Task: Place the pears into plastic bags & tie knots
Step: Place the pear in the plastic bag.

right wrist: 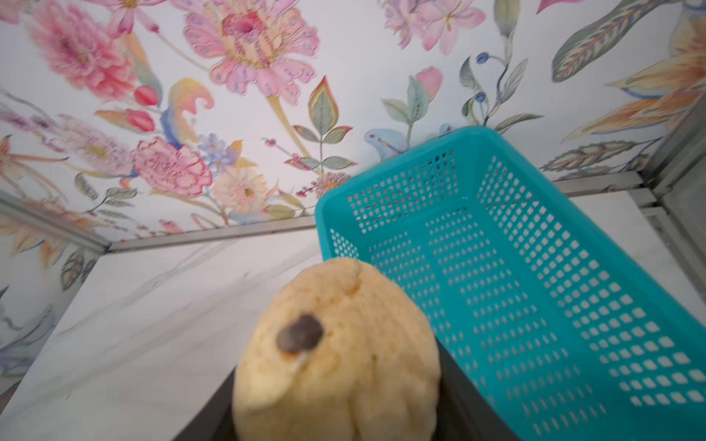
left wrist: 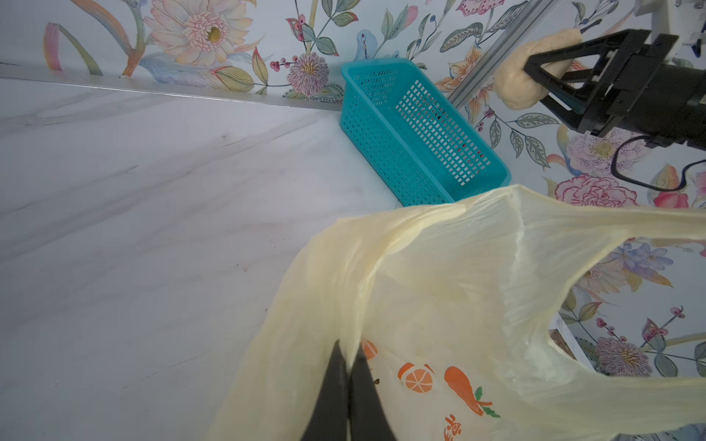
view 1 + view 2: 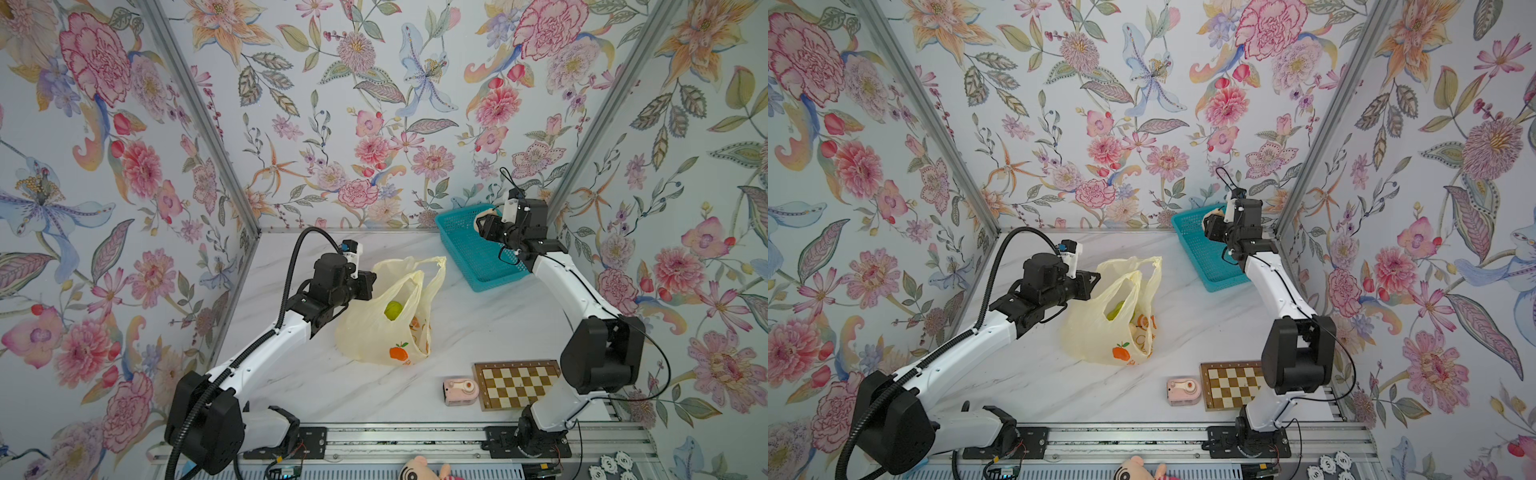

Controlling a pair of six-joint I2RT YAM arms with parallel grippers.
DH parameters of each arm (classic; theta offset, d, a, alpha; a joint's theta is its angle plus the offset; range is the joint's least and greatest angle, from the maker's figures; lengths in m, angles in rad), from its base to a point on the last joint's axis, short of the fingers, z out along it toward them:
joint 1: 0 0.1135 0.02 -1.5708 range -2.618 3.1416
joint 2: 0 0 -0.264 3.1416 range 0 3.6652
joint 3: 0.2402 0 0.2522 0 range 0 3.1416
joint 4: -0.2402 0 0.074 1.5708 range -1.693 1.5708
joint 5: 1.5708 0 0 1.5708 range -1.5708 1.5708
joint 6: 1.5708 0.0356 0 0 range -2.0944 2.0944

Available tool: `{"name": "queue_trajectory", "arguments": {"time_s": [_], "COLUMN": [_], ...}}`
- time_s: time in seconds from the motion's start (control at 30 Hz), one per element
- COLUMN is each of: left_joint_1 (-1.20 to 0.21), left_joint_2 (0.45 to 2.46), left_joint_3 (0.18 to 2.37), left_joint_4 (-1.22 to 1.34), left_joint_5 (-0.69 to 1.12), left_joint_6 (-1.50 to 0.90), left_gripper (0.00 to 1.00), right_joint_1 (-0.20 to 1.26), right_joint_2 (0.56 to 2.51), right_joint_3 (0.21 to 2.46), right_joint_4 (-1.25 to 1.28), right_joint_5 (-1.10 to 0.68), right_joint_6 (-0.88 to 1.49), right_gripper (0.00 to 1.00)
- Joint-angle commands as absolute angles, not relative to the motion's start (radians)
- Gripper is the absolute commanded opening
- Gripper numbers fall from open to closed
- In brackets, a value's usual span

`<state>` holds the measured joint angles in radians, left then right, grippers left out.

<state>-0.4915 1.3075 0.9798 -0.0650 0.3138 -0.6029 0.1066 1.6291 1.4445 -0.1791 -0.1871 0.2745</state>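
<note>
The pale-yellow plastic bag [image 3: 386,328] with orange fruit prints stands open mid-table. A yellow-green pear [image 3: 393,310] lies inside it, and it shows in both top views [image 3: 1116,311]. My left gripper [image 2: 348,348] is shut on the bag's [image 2: 439,290] rim, pinching the film and holding the mouth up. My right gripper [image 1: 338,382] is shut on a cream-beige pear [image 1: 336,351], stem end facing the camera. It holds the pear [image 3: 487,213] in the air above the far end of the teal basket [image 3: 469,257]. This held pear [image 2: 523,76] also shows in the left wrist view.
The teal basket [image 1: 535,286] sits at the back right corner with nothing showing inside. A chessboard [image 3: 517,384] and a pink toy camera [image 3: 459,390] lie at the front right. A plush toy [image 3: 419,469] pokes up beyond the front rail. Floral walls enclose three sides.
</note>
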Motion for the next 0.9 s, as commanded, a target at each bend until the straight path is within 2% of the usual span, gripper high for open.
{"name": "queue_trajectory", "arguments": {"time_s": [0.0, 0.27, 0.5, 0.73, 0.87], "left_joint_1": [-0.500, -0.500, -0.500, -0.500, -0.500], "left_joint_2": [1.320, 1.321, 1.327, 1.339, 1.336], "left_joint_3": [0.986, 0.983, 0.991, 1.001, 1.001], "left_joint_4": [-0.042, -0.030, -0.027, -0.025, -0.024], "left_joint_5": [0.366, 0.388, 0.387, 0.404, 0.404], "left_joint_6": [-0.579, -0.571, -0.569, -0.570, -0.570], "left_gripper": [0.00, 0.00, 0.00, 0.00, 0.00], "right_joint_1": [0.144, 0.294, 0.533, 0.803, 0.866], "right_joint_2": [1.485, 1.084, 0.865, 0.875, 0.958], "right_joint_3": [1.315, 1.071, 0.988, 0.947, 0.962], "right_joint_4": [-0.260, -0.454, -0.605, -0.543, -0.519], "right_joint_5": [-0.254, -0.262, -0.232, -0.235, -0.108], "right_joint_6": [0.281, 0.322, 0.410, 0.433, 0.450], "right_gripper": [0.48, 0.47, 0.45, 0.45, 0.46]}}
